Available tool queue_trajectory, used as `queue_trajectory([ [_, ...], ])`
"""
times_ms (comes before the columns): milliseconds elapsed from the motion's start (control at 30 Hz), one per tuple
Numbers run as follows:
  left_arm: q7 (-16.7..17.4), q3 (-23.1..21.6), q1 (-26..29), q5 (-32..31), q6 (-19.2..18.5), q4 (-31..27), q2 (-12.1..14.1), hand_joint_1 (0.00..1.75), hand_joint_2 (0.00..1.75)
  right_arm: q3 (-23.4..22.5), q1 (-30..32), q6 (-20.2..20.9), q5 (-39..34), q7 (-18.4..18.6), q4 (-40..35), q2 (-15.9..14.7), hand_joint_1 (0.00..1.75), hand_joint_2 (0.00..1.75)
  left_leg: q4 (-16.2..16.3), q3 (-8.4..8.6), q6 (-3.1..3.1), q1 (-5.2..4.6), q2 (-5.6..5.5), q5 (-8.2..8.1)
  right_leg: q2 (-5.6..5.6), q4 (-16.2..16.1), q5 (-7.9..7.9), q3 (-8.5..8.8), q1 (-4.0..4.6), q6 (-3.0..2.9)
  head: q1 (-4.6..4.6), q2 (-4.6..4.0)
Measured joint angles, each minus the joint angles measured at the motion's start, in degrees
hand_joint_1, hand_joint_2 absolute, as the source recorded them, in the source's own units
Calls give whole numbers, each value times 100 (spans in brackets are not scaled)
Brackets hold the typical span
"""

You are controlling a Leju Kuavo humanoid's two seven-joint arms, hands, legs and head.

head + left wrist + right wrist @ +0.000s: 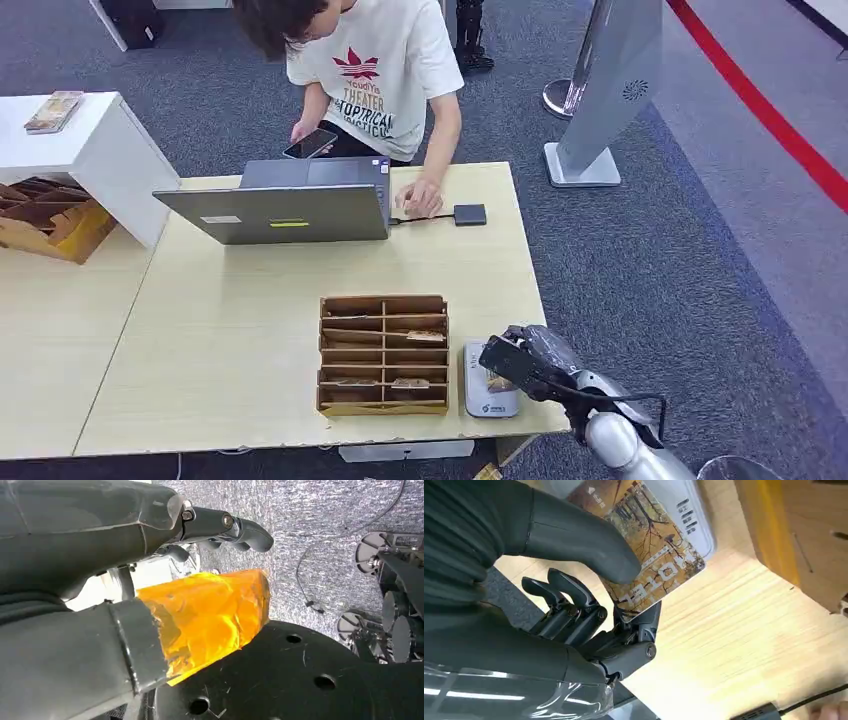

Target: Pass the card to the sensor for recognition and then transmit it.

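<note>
My right hand (530, 362) hovers at the table's front right corner, just above the white sensor pad (488, 403). It pinches a hotel card (654, 545) with an autumn forest print between thumb and fingers. The card (499, 382) lies over the sensor (684, 505), partly covering its top; whether they touch is unclear. My left hand (150, 580) hangs over grey carpet and holds nothing. Its thumb is wrapped in orange tape and its fingers (235, 527) stand apart from it.
A wooden slotted organizer (383, 353) with cards stands just left of the sensor. Across the table a person (385, 75) sits behind a grey laptop (290, 205), one hand beside a small dark device (469, 214). A white cabinet (100, 150) stands far left.
</note>
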Motion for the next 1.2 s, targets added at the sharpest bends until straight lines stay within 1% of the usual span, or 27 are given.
queue_trajectory([
  [667,15,0,0,9,-2,2,0,0,0,-7,-14,-11,22,35,262,0,175,175,0,2,0,0,0,0,0,0,0,1,0,0,0,0],
  [1200,15,0,1,11,-2,2,0,0,0,-7,-16,11,48,37,293,2,175,175,0,7,0,0,0,0,0,0,0,7,0,0,0,0],
])
